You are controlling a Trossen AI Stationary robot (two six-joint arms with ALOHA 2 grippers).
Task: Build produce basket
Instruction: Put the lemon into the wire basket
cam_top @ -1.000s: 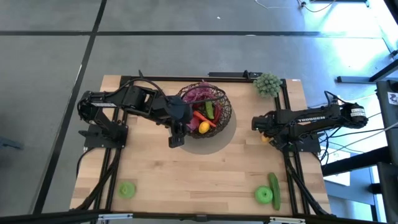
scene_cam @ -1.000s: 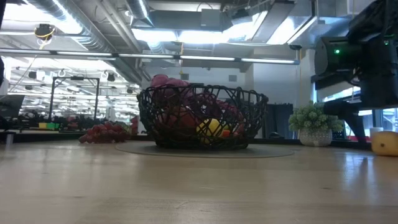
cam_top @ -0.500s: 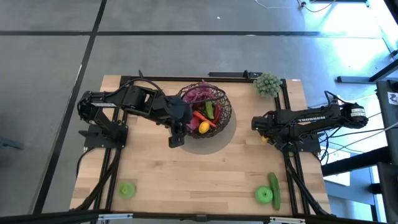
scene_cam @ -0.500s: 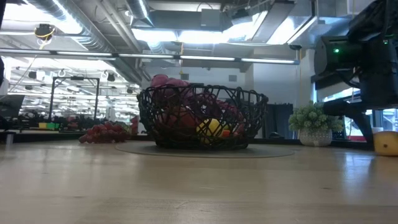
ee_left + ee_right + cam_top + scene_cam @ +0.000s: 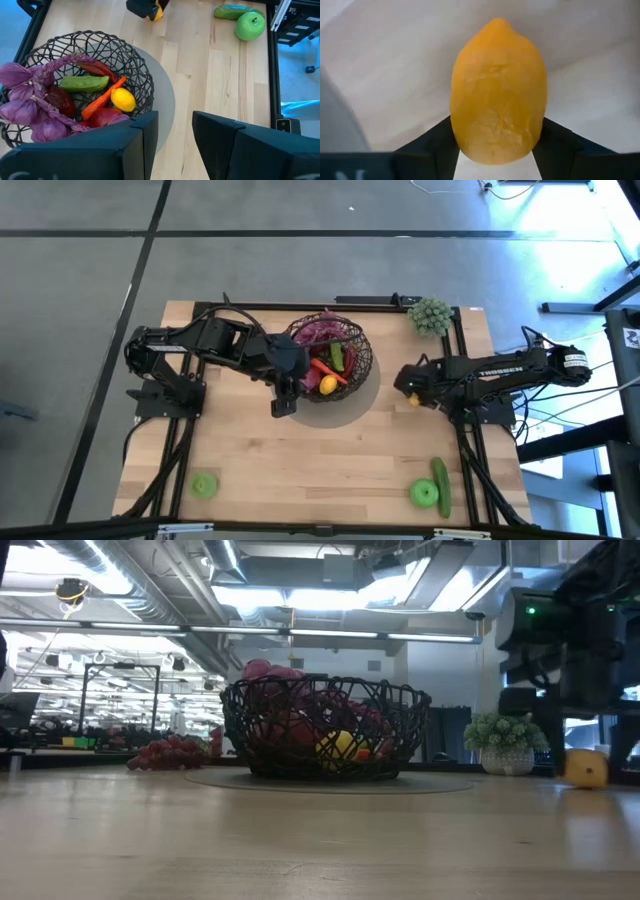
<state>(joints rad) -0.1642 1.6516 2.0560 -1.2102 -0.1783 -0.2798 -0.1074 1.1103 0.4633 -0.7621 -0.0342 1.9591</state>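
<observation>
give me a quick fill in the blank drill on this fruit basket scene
1. The right tool is shut on a ____.
2. The green apple near the table's front left corner lies ____ the basket.
3. In the basket, the carrot lies beside a yellow ____.

Missing words: lemon; outside; lemon

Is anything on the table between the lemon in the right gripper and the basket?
Only part of the grey mat. In the high view, that and bare wood lie between the lemon in the right gripper and the basket.
</observation>
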